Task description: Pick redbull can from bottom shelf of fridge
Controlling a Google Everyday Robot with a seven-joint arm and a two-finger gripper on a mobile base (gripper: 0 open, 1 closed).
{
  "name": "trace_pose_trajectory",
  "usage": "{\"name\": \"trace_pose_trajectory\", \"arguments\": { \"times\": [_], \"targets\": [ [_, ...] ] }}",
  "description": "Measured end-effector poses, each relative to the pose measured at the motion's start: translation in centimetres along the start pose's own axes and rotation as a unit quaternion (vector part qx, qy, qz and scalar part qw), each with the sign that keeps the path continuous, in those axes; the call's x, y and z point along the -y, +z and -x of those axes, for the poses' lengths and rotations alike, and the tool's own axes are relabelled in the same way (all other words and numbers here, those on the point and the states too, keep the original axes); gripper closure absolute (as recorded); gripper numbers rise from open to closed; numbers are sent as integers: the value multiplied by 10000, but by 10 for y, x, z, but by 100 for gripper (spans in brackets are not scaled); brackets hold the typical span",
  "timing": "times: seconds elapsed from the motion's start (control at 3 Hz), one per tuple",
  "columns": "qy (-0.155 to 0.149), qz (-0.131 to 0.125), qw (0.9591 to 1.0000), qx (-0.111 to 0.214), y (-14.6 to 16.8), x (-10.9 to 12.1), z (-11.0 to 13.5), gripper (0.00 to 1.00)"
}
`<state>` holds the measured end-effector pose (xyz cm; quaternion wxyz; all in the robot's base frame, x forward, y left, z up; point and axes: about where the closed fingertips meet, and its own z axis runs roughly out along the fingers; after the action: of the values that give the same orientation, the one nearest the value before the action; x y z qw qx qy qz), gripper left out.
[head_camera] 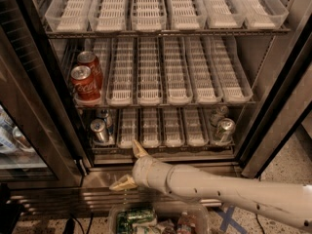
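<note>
The fridge [29,82] stands open with wire racks of white plastic lanes. On the bottom shelf [161,130], in the far left lane, two slim redbull cans stand one behind the other: the front one [99,130] and the rear one [107,119]. My gripper [123,165] is open and empty. It hangs in front of the steel sill, below and slightly right of the redbull cans, apart from them. One finger [138,150] points up toward the shelf edge; the other [122,183] points down and left.
Two red Coca-Cola cans [86,85] stand on the middle rack at left. Two fatter silver cans [224,128] stand at the bottom shelf's right end. A clear bin [146,219] with cans sits on the floor below my arm. The dark door frame [273,126] is at right.
</note>
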<state>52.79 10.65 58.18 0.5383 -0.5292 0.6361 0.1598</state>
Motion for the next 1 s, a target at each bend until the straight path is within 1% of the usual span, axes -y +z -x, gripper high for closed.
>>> {"name": "trace_pose_trajectory", "arguments": {
  "times": [0.33, 0.67, 1.0],
  "targets": [
    [-55, -924, 9945, 495, 12, 25, 10, 0],
    [-66, -1803, 9792, 927, 15, 52, 26, 0],
    [9, -2446, 9623, 1191, 19, 70, 44, 0]
  ]
}}
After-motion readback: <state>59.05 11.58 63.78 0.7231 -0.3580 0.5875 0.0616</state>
